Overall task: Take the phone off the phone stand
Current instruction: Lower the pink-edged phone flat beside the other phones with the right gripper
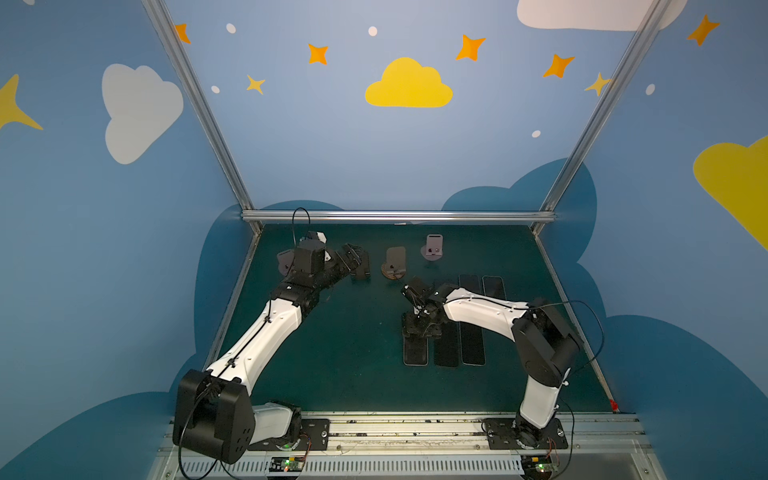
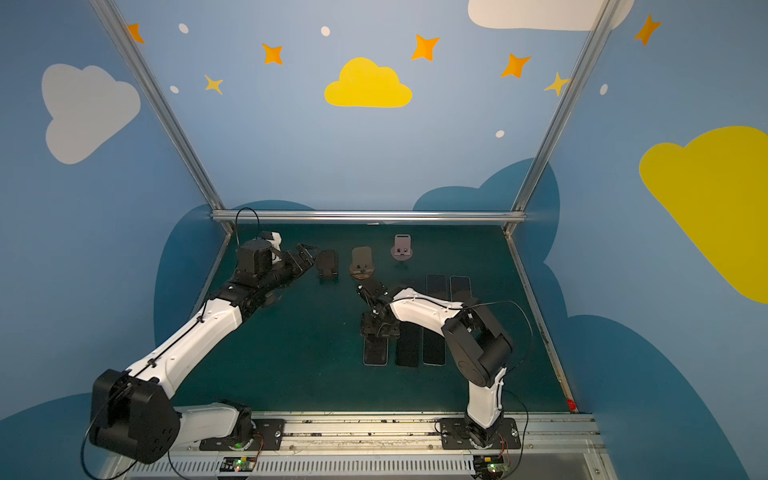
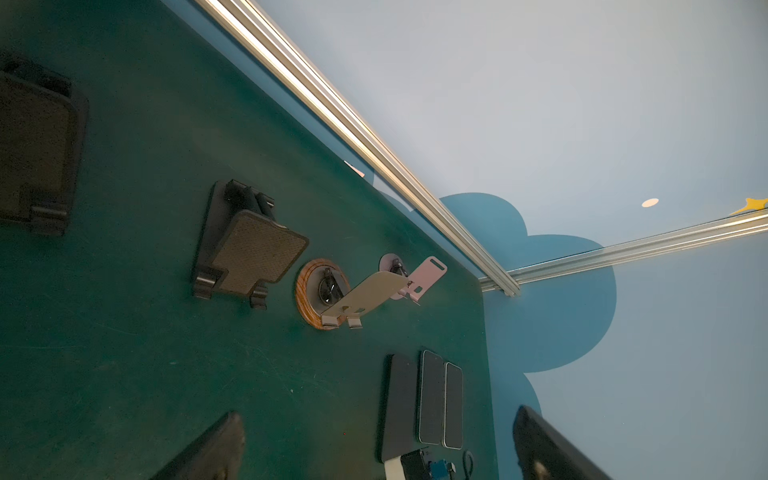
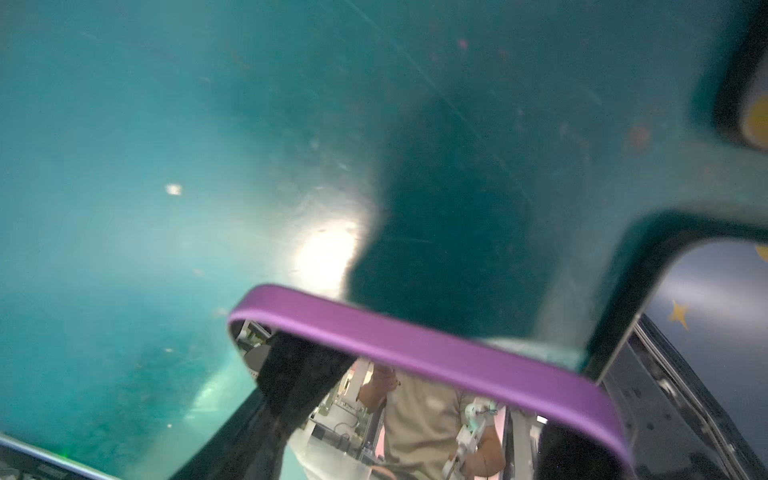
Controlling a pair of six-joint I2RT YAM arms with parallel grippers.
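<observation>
Right gripper (image 1: pixel 419 331): points down, jaws clamped across the far end of the purple-edged phone (image 4: pixel 436 353). The phone looks flat on the green mat (image 1: pixel 340 353), in front of the wooden-base stand (image 1: pixel 394 268) and slightly right of it. Cannot tell whether the gripped end is lifted. Its screen mirrors a figure in a beige shirt.

Two more phones (image 1: pixel 471 320) lie in the same row, further right of that stand.

Left gripper (image 1: pixel 353 257): spread wide, holding nothing, fingers (image 3: pixel 216 444) at the wrist view's edge. It hovers left of the wooden-base stand, just beside the black stand (image 1: pixel 360 270). The pink stand (image 1: pixel 433 248) sits right of and behind the wooden one.
</observation>
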